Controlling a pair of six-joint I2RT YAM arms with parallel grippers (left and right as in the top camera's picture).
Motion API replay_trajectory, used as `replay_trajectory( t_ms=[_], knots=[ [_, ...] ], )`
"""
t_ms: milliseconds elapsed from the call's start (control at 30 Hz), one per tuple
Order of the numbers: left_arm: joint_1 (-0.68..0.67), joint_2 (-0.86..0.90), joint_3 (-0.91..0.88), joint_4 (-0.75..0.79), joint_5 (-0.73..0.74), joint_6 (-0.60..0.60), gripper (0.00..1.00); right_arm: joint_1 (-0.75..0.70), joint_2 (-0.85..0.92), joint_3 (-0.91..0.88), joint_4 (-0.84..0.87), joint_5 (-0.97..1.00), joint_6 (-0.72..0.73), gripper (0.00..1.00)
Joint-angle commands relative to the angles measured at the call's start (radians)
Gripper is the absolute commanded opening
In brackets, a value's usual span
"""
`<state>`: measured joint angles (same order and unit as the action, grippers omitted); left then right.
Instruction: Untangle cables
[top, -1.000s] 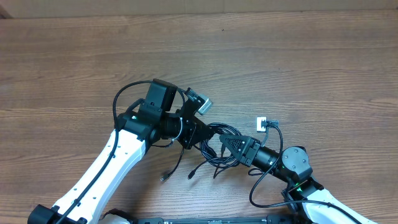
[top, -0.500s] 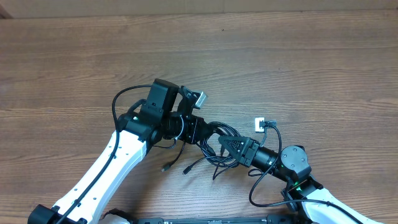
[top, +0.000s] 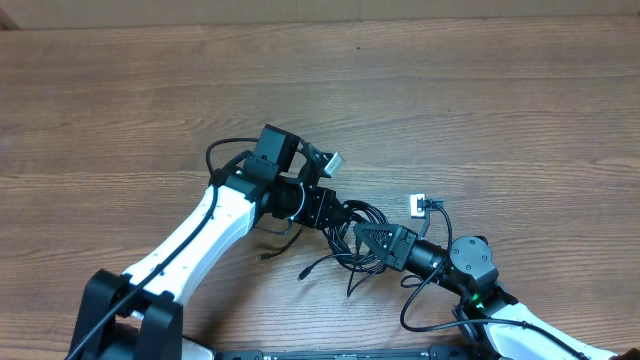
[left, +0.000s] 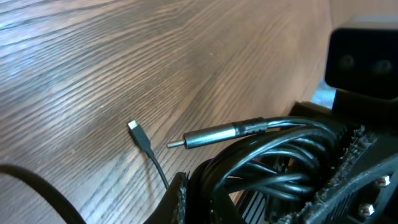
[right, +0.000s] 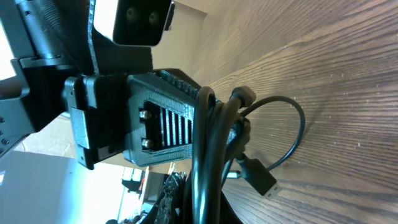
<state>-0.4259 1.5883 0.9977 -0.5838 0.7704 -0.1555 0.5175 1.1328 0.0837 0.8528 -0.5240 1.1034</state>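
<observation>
step: pull-apart phase. Both arms are on the same knot and nothing is separated yet.
task item: thin black flexible cables (top: 366, 213), one small looped bundle near the front middle of the brown wood-grain table (top: 450, 100), hanging between the two grippers.
left gripper (top: 338, 214): black two-finger gripper on the white arm, clamped down on the bundle. In the left wrist view the loops (left: 273, 155) bulge out beyond its shut fingers.
right gripper (top: 360, 238): black, closed on the same bundle from the other side. In the right wrist view the strands (right: 210, 149) run up out of its grip, straight across the face of the left gripper.
spacing: fingertips nearly touching, so there is almost no free cable between the two grips.
loose ends: a few tails trail toward the front edge. One small flat black plug (left: 134, 127) dangles above the wood with its cord leading back into the knot. A grey metal barrel plug (left: 208, 135) pokes out of the loops sideways. A chunkier black plug (right: 261, 177) hangs low beside the right grip.
progress: early, judging by the loops all being stacked together.
next move needs: spread the grippers apart slowly, watching which strand goes taut.
likely follow-up: one gripper lets go and regrips a single tail near its plug, then draws it out through the loops.
risk: both grips hold several strands at once, so a straight pull may tighten the knot or drag the whole bundle.
</observation>
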Motion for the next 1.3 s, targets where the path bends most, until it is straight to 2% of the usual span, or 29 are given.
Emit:
replay_trajectory(
  t_ms=[0,133,367,600,800,867,1033,1167,1267],
  knots=[
    [0.006,0.093,-0.009,0.008,-0.17,0.152,0.04,0.021,-0.056,0.035,0.122,-0.176,-0.031,0.04],
    [-0.048,0.1,-0.009,-0.038,-0.139,0.259,0.04,0.021,-0.056,0.035,0.138,-0.095,-0.021,0.04],
    [-0.088,0.1,-0.009,-0.096,-0.108,0.374,0.04,0.018,-0.056,0.035,0.208,-0.034,0.026,0.04],
    [-0.092,0.1,-0.009,-0.109,-0.108,0.406,0.05,-0.062,-0.056,0.035,0.232,-0.014,0.026,0.04],
    [-0.092,0.1,-0.009,-0.146,-0.085,0.448,0.04,-0.162,-0.056,0.035,0.22,-0.003,0.105,0.04],
    [-0.092,0.1,-0.009,-0.145,-0.021,0.466,0.04,-0.172,-0.056,0.035,0.121,0.019,0.093,0.08],
    [-0.083,0.1,-0.008,-0.146,0.142,0.56,0.04,-0.172,-0.056,0.035,-0.23,0.151,0.094,0.09],
    [-0.051,0.099,-0.008,-0.149,0.264,0.608,0.04,-0.172,-0.056,0.035,-0.272,0.184,0.093,0.14],
    [0.007,0.099,-0.008,-0.149,0.45,0.664,0.05,-0.172,-0.056,0.035,-0.295,0.214,0.093,0.19]
  ],
)
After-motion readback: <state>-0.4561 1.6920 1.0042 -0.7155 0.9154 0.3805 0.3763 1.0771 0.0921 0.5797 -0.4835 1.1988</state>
